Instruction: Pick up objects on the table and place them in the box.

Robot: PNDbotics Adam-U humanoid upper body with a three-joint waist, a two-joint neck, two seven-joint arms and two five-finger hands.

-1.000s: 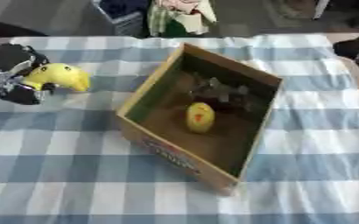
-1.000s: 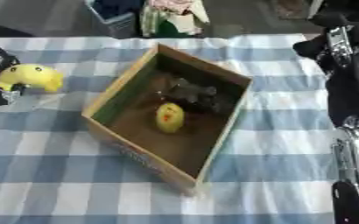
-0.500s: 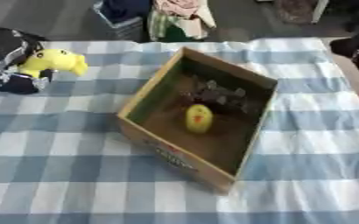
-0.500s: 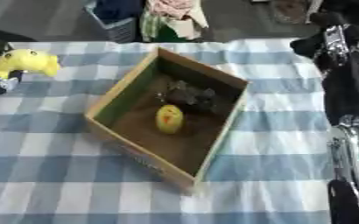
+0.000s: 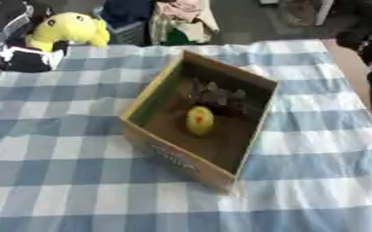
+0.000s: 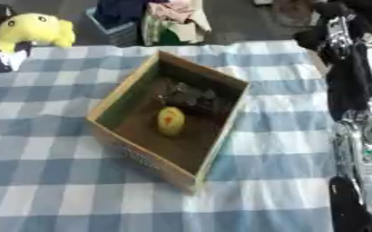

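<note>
Box (image 5: 191, 162) sits open on the checked cloth (image 5: 70, 190), near the middle of the table, one corner toward the camera. Inside lie a yellow lump (image 5: 198, 120) and, just behind it, something dark (image 5: 217, 96). Farther back at the left edge, the left hand (image 5: 22, 54) is curled round a yellow plush (image 5: 68, 30), raised. The right arm (image 6: 356, 90) shows along the right side; whether its hand is open I cannot tell.

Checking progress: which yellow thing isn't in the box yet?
The yellow plush toy, held up by the left hand at the far left. The small yellow object already lies inside the box.
</note>
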